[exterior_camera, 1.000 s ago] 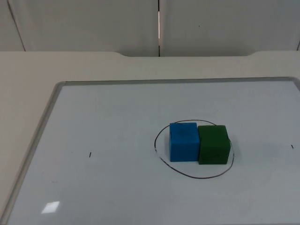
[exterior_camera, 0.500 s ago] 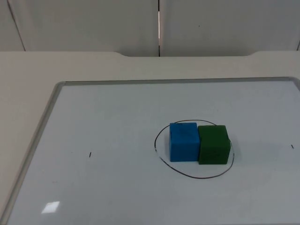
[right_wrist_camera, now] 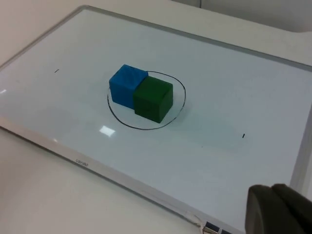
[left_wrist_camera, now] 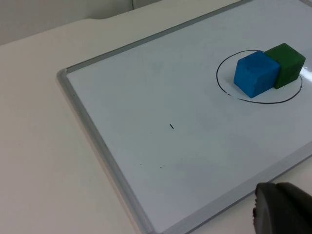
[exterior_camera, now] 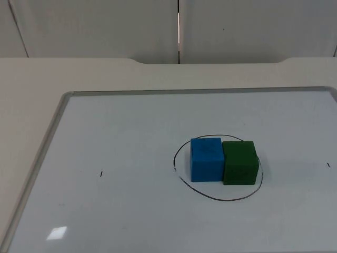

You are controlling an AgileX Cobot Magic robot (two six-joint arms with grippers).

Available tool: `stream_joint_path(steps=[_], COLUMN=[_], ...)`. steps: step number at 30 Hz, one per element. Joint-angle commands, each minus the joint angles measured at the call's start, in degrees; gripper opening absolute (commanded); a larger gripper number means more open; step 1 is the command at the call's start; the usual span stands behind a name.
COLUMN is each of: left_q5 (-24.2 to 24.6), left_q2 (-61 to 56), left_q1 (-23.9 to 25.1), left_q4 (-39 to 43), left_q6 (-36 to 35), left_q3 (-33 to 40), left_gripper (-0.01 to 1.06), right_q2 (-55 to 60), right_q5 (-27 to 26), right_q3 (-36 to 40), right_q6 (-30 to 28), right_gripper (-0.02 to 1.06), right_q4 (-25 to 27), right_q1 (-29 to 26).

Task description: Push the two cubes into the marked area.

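— So, both in? The blue cube [exterior_camera: 206, 158] and green cube [exterior_camera: 239, 162] sit touching, side by side, inside the drawn ring [exterior_camera: 216, 196] on the whiteboard [exterior_camera: 105, 132].

— Looks done to me, though the green one sits close to the line on its far side.

— And the arms?

— Both wait well back from the cubes. I see one black fingertip of the left gripper [left_wrist_camera: 282, 209] off the board's edge, and one of the right gripper [right_wrist_camera: 278, 207] past its corner. Both are pressed shut.

— What could spoil it?

— A needless nudge on the blue cube would shove the green across the line.
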Motion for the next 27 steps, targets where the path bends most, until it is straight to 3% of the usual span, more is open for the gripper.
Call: stream_joint_path(steps=[1,14,17,20,21,24,26,27], left_q5=[-0.56,-0.56,-0.56,-0.56,-0.56,-0.56,-0.56,-0.56], left_q2=[-0.23,-0.23,-0.23,-0.23,-0.23,-0.23,-0.23,-0.23], left_q1=[0.21,0.21,0.21,0.21,0.21,0.21,0.21,0.21], left_q4=[0.32,0.32,0.32,0.32,0.32,0.32,0.32,0.32], left_q6=[0.09,0.09,0.09,0.09,0.09,0.09,0.09,0.09], left_q3=[0.3,0.3,0.3,0.3,0.3,0.3,0.3,0.3], left_gripper=[0.0,0.0,0.0,0.0,0.0,0.03,0.18,0.18], right_q2=[-0.16,-0.16,-0.16,-0.16,-0.16,-0.16,-0.16,-0.16], right_q5=[-0.2,-0.2,-0.2,-0.2,-0.2,-0.2,-0.2,-0.2], right_q3=[0.13,0.13,0.13,0.13,0.13,0.13,0.13,0.13], right_q6=[-1.22,-0.96,-0.96,-0.96,-0.96,-0.69,-0.69,-0.69], right_gripper=[0.0,0.0,0.06,0.31,0.31,0.73,1.02,1.02], right_q4=[0.48,0.0,0.0,0.0,0.0,0.0,0.0,0.0], right_q1=[0.26,0.26,0.26,0.26,0.26,0.26,0.26,0.26])
